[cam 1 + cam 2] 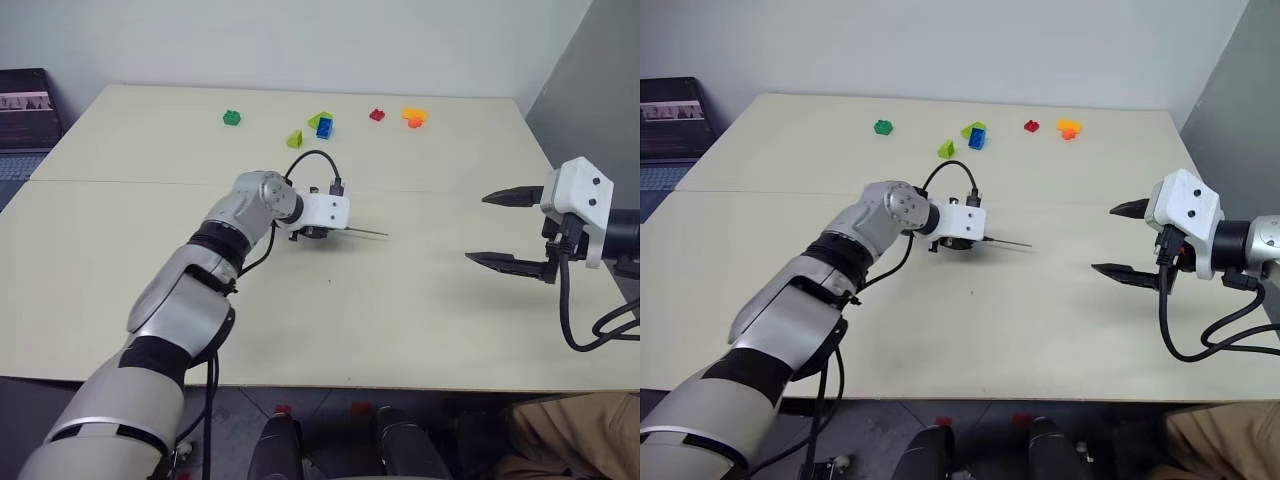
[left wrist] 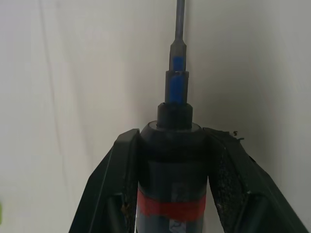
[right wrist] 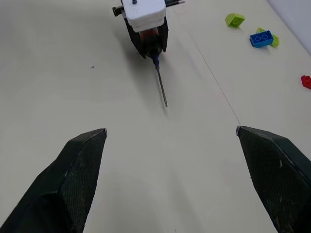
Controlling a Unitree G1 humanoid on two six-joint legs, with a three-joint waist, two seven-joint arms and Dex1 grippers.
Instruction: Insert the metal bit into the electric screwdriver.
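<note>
Left end effector (image 2: 170,184) is clamped on the electric screwdriver (image 2: 172,160), held low over the counter (image 1: 420,300); the metal bit (image 3: 161,86) already projects from its tip. Right end effector (image 1: 505,228) stands wide and empty, well apart from the screwdriver. Insertion looks done; the next move likely calls only for setting the tool down or checking the seat.

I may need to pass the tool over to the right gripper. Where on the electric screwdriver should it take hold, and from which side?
Probably the black collar ahead of the left gripper, which is shut on the electric screwdriver's body. Come from the tip side, jaws straddling the collar crosswise, since the metal bit is thin and already seated. The right gripper is open, facing that tip.
</note>
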